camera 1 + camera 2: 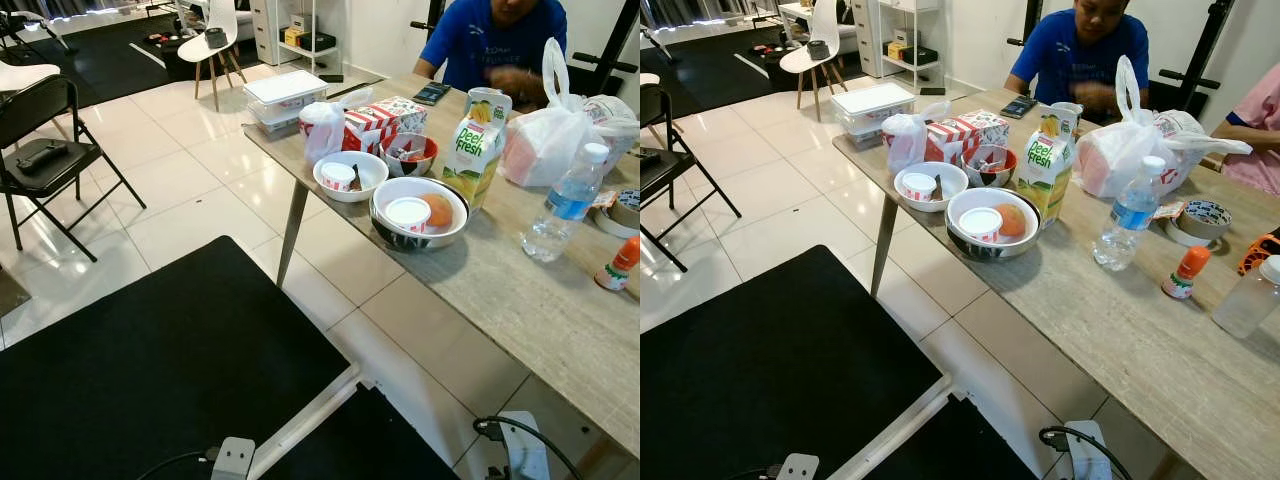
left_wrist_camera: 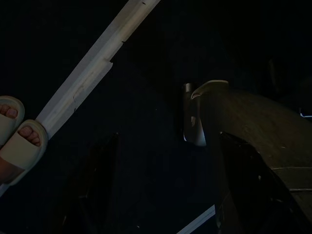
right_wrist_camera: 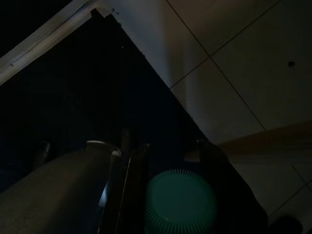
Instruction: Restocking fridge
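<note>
Right gripper hung low over the black mat and the pale tiled floor, its two dark fingers closed on either side of a bottle whose ribbed green cap showed between them. Left gripper hung idle in deep shade above the mat, its fingers apart with nothing between them; a person's sandalled toes sat at the edge of that view beside a pale strip.

Ahead stood a long wooden table loaded with groceries. Nearest the robot was a large bowl holding a small white tub and an orange-coloured item, with a smaller white bowl and a red-rimmed bowl just behind it. A juice carton stood upright beside the large bowl, a water bottle further along, and a white plastic bag behind them. A clear lidded container sat at the far corner beside a red-and-white box. A person in a blue shirt sat at the far side, and a black folding chair stood well apart on the tiles.
</note>
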Robot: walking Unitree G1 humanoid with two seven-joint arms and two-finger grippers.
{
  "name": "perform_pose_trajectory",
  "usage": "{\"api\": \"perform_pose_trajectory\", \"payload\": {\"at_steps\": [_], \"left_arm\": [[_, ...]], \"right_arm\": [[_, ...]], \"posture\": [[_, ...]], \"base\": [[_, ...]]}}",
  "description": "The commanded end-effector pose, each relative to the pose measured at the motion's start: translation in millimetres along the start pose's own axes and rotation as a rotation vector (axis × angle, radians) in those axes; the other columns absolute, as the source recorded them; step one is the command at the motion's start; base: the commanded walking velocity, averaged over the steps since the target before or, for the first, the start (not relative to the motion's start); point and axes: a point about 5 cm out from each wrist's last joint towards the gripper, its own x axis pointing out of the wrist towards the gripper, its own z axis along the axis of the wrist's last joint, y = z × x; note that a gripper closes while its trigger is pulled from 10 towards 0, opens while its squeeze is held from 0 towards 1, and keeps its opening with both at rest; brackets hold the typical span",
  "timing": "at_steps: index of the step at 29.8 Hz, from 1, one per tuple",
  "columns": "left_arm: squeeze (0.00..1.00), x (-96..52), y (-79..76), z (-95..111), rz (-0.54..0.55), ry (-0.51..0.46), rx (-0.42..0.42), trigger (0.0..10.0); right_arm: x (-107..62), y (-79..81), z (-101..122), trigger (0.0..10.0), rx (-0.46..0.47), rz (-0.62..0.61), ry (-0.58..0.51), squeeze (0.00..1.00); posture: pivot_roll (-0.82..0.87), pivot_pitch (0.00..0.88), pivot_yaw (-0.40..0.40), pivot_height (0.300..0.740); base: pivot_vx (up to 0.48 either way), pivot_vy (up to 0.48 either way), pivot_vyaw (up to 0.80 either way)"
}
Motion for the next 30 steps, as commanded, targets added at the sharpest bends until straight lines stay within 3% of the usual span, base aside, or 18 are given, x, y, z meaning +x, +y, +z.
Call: {"api": "perform_pose_trajectory", "payload": {"at_steps": [1, 30], "left_arm": [[0.0, -0.8, 2.4, -3.6, 0.005, 0.016, 0.006, 10.0], [0.0, -1.6, 0.9, -9.8, 0.001, 0.028, -0.004, 10.0]], "right_arm": [[0.3, 2.4, -0.2, 10.0, 0.003, 0.007, 0.004, 0.0], [0.0, 4.4, -4.7, 10.0, 0.0, 0.019, 0.016, 0.0]], "posture": [[0.0, 0.0, 0.005, 0.74], [-0.01, 0.0, 0.008, 0.74]], "base": [[0.0, 0.0, 0.0], [0.0, 0.0, 0.0]]}}
